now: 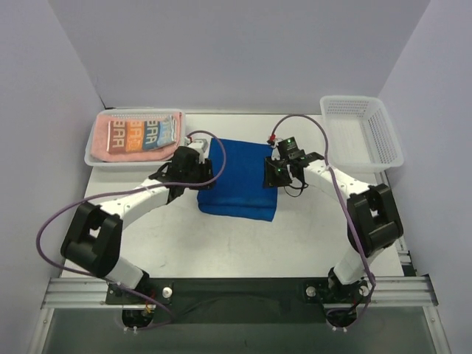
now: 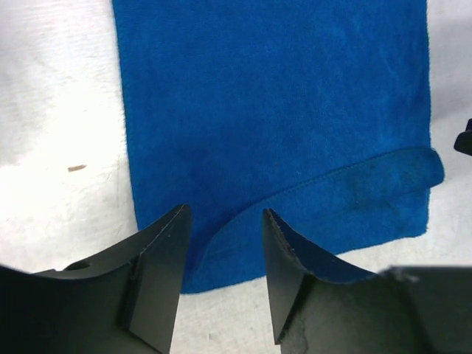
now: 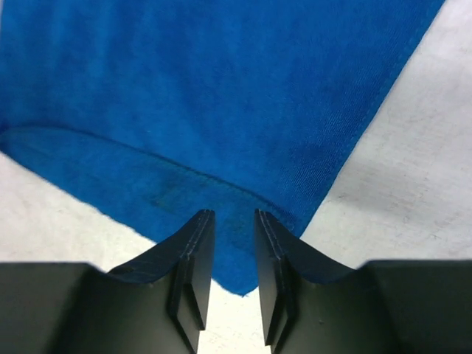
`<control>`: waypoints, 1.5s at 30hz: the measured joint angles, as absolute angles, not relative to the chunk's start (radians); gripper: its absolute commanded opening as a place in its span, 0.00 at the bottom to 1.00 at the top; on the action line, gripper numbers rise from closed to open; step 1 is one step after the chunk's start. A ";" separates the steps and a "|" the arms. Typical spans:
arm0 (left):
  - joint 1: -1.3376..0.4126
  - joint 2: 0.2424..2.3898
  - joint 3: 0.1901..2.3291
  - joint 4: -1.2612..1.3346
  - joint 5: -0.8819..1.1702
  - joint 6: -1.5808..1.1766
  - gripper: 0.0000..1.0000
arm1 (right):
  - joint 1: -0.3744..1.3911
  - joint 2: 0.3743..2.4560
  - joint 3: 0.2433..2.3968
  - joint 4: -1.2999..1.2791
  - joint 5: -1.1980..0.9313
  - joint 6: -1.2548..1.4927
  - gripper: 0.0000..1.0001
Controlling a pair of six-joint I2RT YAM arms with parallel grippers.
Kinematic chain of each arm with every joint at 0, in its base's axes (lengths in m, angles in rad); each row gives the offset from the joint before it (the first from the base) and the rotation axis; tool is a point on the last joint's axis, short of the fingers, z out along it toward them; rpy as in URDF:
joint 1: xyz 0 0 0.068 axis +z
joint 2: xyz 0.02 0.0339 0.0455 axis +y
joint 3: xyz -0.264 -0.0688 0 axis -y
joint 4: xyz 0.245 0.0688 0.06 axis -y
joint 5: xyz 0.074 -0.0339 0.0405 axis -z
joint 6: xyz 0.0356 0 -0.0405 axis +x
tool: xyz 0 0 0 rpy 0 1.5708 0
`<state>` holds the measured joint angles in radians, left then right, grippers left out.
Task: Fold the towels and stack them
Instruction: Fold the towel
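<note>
Blue towel (image 1: 237, 179) lies folded mid-worktop. Left pincer (image 2: 225, 214) stands open at its left edge. Right pincer (image 3: 234, 214) is narrowly parted at its right edge, gripping nothing. Pink towel (image 1: 103, 125) and lettered towel (image 1: 144, 134) are stacked in the far-left basket (image 1: 92, 158). Judged outstanding: stacking the blue one.

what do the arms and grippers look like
Both arms match: white links with chunky black joint housings, the left arm and the right arm. A thin purple-grey cable loops along each. Small green lights glow near the right wrist. The left gripper and right gripper have two matte black, wedge-shaped fingers each.
</note>
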<state>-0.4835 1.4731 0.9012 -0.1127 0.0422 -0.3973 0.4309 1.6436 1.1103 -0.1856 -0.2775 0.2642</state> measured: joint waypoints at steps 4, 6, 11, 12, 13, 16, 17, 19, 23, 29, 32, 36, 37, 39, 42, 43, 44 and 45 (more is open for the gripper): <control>-0.517 1.581 0.961 -0.118 0.030 -0.379 0.46 | 0.441 1.734 1.132 -0.215 -0.249 0.253 0.26; -0.530 1.613 0.969 -0.124 0.026 -0.377 0.46 | 0.448 1.766 1.137 -0.223 -0.235 0.250 0.26; -0.551 1.656 0.969 -0.147 0.022 -0.377 0.46 | 0.453 1.792 1.137 -0.241 -0.212 0.241 0.26; -0.555 1.663 0.969 -0.150 0.022 -0.377 0.46 | 0.454 1.794 1.137 -0.242 -0.209 0.239 0.26; -0.557 1.668 0.969 -0.155 0.022 -0.377 0.46 | 0.454 1.795 1.137 -0.244 -0.207 0.237 0.26; -0.566 1.673 0.959 -0.162 0.021 -0.381 0.45 | 0.458 1.797 1.137 -0.246 -0.205 0.233 0.26; -0.569 1.673 0.955 -0.163 0.019 -0.381 0.45 | 0.458 1.797 1.137 -0.247 -0.205 0.233 0.25; -0.575 1.673 0.944 -0.165 0.019 -0.383 0.45 | 0.463 1.797 1.137 -0.247 -0.207 0.231 0.26; -0.584 1.673 0.924 -0.170 0.020 -0.390 0.44 | 0.472 1.797 1.136 -0.247 -0.214 0.229 0.25; -0.593 1.652 0.871 -0.151 0.034 -0.410 0.42 | 0.476 1.792 1.093 -0.246 -0.226 0.222 0.25; -0.599 1.625 0.839 -0.146 0.041 -0.423 0.42 | 0.479 1.771 1.057 -0.247 -0.234 0.222 0.25; -0.614 1.559 0.769 -0.138 0.051 -0.445 0.42 | 0.483 1.694 1.008 -0.249 -0.244 0.221 0.25; -0.617 1.541 0.752 -0.138 0.054 -0.449 0.42 | 0.484 1.671 0.998 -0.250 -0.246 0.221 0.25; -0.627 1.506 0.719 -0.138 0.058 -0.460 0.42 | 0.486 1.627 0.983 -0.251 -0.256 0.214 0.25; -0.638 1.449 0.677 -0.142 0.065 -0.471 0.42 | 0.487 1.579 0.977 -0.250 -0.275 0.205 0.26; -0.641 1.428 0.666 -0.142 0.066 -0.474 0.43 | 0.490 1.569 0.976 -0.249 -0.279 0.204 0.27; -0.642 1.409 0.657 -0.142 0.068 -0.479 0.43 | 0.492 1.562 0.975 -0.250 -0.281 0.202 0.29; -0.643 1.391 0.651 -0.142 0.069 -0.482 0.45 | 0.493 1.560 0.975 -0.249 -0.282 0.201 0.31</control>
